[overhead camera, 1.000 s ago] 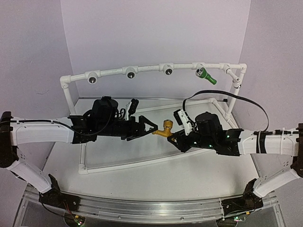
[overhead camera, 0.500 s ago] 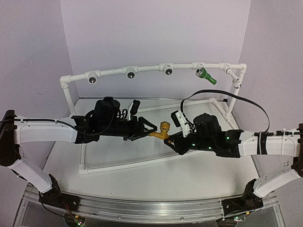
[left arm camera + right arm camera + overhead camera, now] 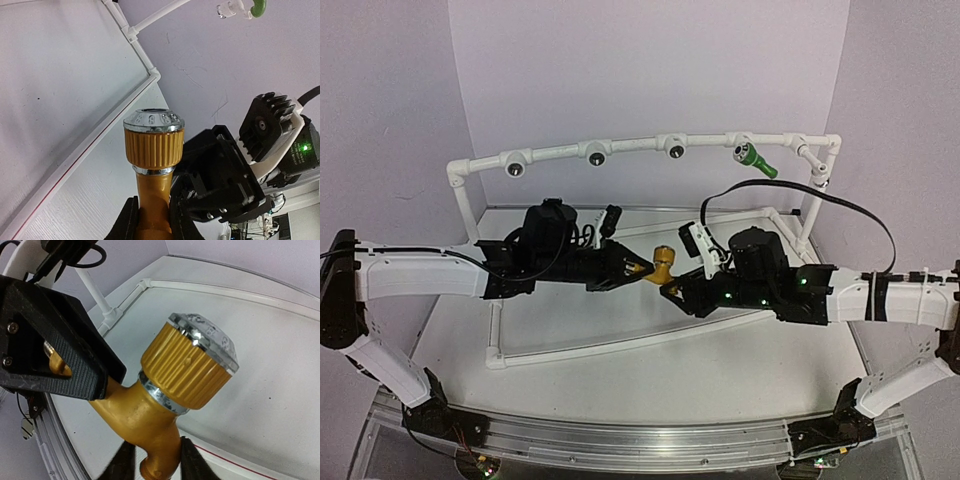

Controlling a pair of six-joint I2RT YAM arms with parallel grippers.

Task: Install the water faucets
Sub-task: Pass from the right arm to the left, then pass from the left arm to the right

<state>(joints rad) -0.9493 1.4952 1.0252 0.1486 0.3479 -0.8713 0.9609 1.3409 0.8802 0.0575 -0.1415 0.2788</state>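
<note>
A: Yellow faucet (image 3: 662,264) in mid-air over the table (image 3: 620,350) centre, between both arms. Left gripper (image 3: 152,217) pinched on its body. Right gripper (image 3: 157,461)?

B: Flanks the spout; contact unclear, possibly slack. Confirm left's hold before right backs off, then line up with an open socket (image 3: 676,151).
</note>
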